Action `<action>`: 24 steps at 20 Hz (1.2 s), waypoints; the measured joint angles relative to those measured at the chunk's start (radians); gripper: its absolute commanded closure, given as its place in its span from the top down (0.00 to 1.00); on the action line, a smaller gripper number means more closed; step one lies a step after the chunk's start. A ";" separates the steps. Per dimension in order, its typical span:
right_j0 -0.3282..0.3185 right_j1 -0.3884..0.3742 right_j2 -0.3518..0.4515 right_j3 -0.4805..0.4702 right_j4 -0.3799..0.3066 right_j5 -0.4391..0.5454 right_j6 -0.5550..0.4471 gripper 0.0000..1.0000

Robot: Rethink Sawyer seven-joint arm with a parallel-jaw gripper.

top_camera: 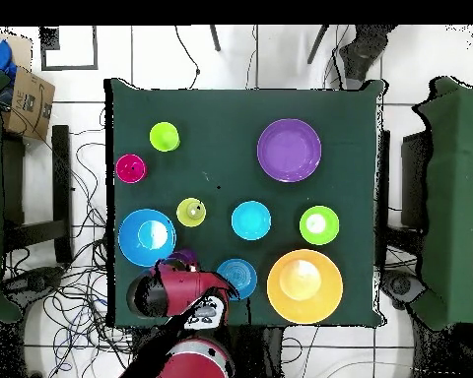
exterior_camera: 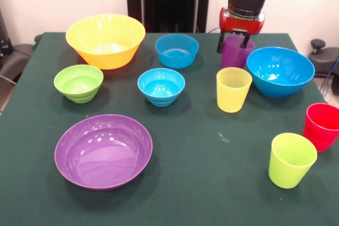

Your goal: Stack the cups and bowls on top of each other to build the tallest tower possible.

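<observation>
Now the gripper (exterior_camera: 233,42) hangs over the purple cup (exterior_camera: 236,52) at the far right part of the table (exterior_camera: 201,183). Its two black fingers (exterior_camera: 220,43) are spread and stand on either side of the cup's rim; I cannot tell if they touch it. The cup stands upright on the cloth.

Around this cup it is crowded. In the front view, the big blue bowl (exterior_camera: 279,71) is just beside it at 3 o'clock, and the yellow cup (exterior_camera: 233,89) is near at 6 o'clock. One small blue bowl (exterior_camera: 177,50) is at 9 o'clock, with a gap between. The second small blue bowl (exterior_camera: 161,86) is more at 8 o'clock.

The other things are well apart. The yellow-orange bowl (exterior_camera: 105,41) and the green bowl (exterior_camera: 78,82) are at the left side, and the purple bowl (exterior_camera: 103,151) is at the near left. The red cup (exterior_camera: 322,126) and the lime cup (exterior_camera: 291,160) stand at the near right, close to each other.

Nothing is stacked; every cup and bowl stands alone with its mouth up.

In the overhead view the arm (top_camera: 181,291) covers most of the purple cup.
</observation>
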 measured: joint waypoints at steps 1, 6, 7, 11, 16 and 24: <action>0.003 -0.002 -0.001 0.000 0.000 0.000 0.004 1.00; 0.006 -0.010 -0.001 0.000 0.000 0.000 0.023 1.00; 0.006 -0.010 -0.001 0.000 0.000 0.000 0.025 1.00; 0.006 -0.011 -0.004 0.000 0.000 0.000 0.030 0.00; 0.006 -0.007 -0.010 0.000 0.000 -0.006 0.030 0.00; -0.011 0.012 -0.011 0.000 -0.003 -0.052 0.030 0.00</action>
